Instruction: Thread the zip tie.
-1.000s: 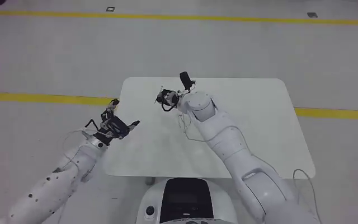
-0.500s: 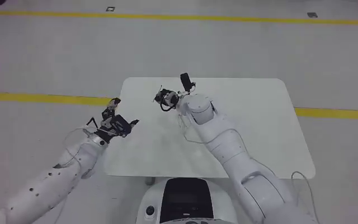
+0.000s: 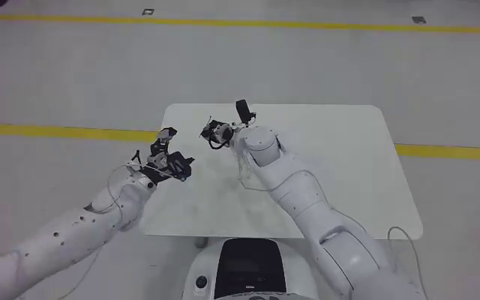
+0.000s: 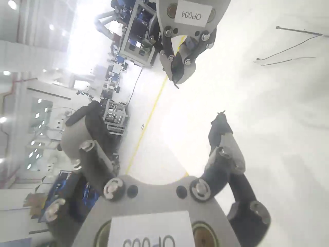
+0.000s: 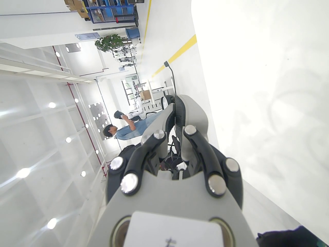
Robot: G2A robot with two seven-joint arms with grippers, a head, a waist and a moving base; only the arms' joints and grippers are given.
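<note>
Zip tie [image 5: 174, 91] pinched in right hand [image 5: 177, 103].

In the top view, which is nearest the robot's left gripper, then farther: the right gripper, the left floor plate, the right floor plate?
From the left gripper:
1. Right gripper, just beside it over the table, pinching a zip tie.
2. Left floor plate, beyond the table.
3. Right floor plate, far across on the other side.
</note>
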